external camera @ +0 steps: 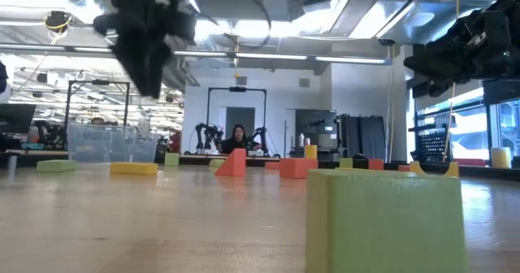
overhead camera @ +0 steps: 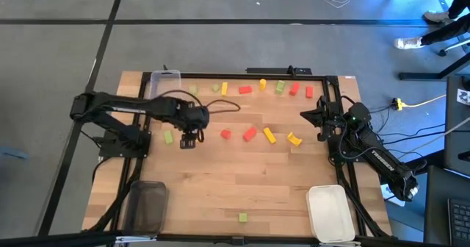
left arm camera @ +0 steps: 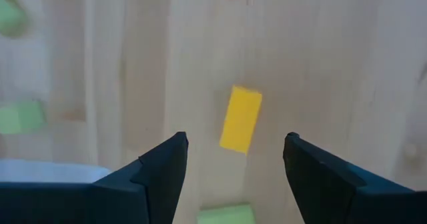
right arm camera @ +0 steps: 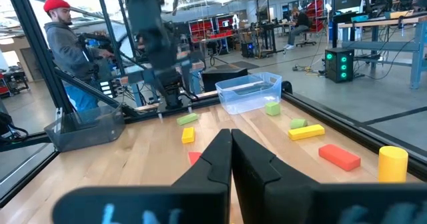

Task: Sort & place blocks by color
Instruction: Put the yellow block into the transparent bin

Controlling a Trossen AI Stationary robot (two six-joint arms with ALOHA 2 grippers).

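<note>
Red, yellow and light green blocks lie scattered flat on the wooden table (overhead camera: 242, 181). My left gripper (overhead camera: 189, 139) points down, open, above a yellow block (left arm camera: 240, 119) that lies on the wood in line with the gap between its fingers; it touches nothing. A green block (overhead camera: 168, 137) lies just to its left and a red one (overhead camera: 226, 134) to its right. More blocks form a row near the far edge (overhead camera: 244, 90). My right gripper (overhead camera: 316, 117) waits shut at the table's right side, its fingers (right arm camera: 231, 147) closed on nothing.
A clear tray (overhead camera: 163, 81) stands at the far left, a dark tray (overhead camera: 147, 203) at the near left and a white tray (overhead camera: 328, 212) at the near right. One green block (overhead camera: 242, 217) lies alone near the front edge. A person (right arm camera: 67, 44) stands beyond the table.
</note>
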